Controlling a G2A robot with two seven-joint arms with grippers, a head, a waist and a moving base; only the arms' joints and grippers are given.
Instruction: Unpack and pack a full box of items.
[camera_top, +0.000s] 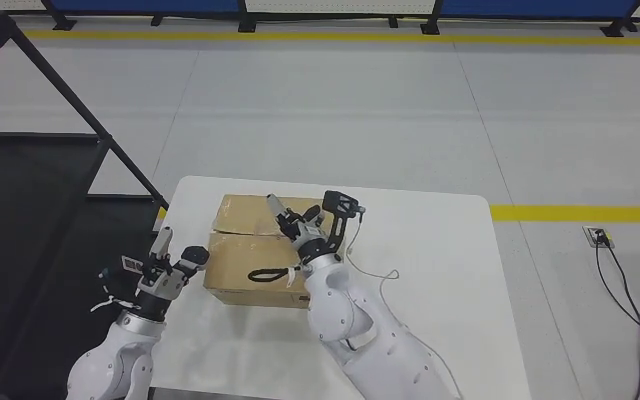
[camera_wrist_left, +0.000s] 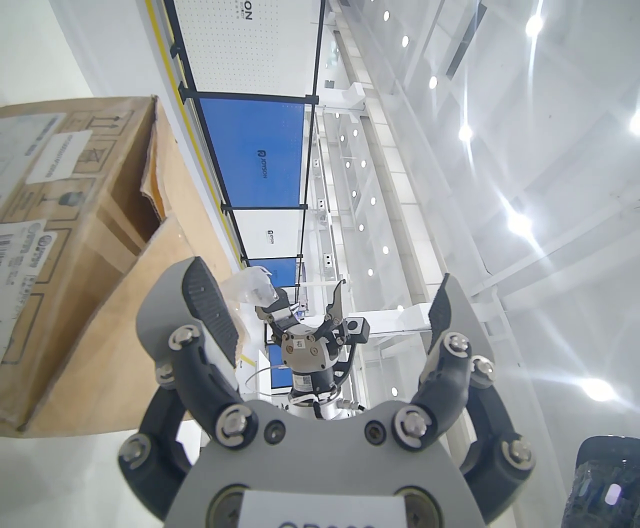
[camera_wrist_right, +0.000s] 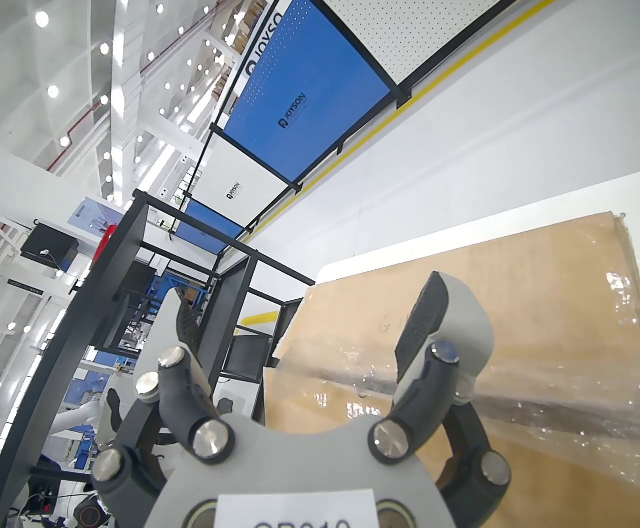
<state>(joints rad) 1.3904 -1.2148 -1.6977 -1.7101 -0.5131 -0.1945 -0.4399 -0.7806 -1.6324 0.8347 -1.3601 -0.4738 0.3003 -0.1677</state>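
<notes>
one white table carries one cardboard box toward its left side. i judge the box stiff, heavy if full, and best lifted by opposite walls. two grippers, left gripper beside it and right gripper over it, both with jaws apart and empty. one slippery strip of clear tape seals the flaps.

Pictograms, printed labels on box; logos on blue panels

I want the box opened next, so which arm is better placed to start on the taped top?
Likely right. The right gripper hangs open over the taped top of the box; the left gripper, also open, sits beside the box's end, facing its side.
</notes>
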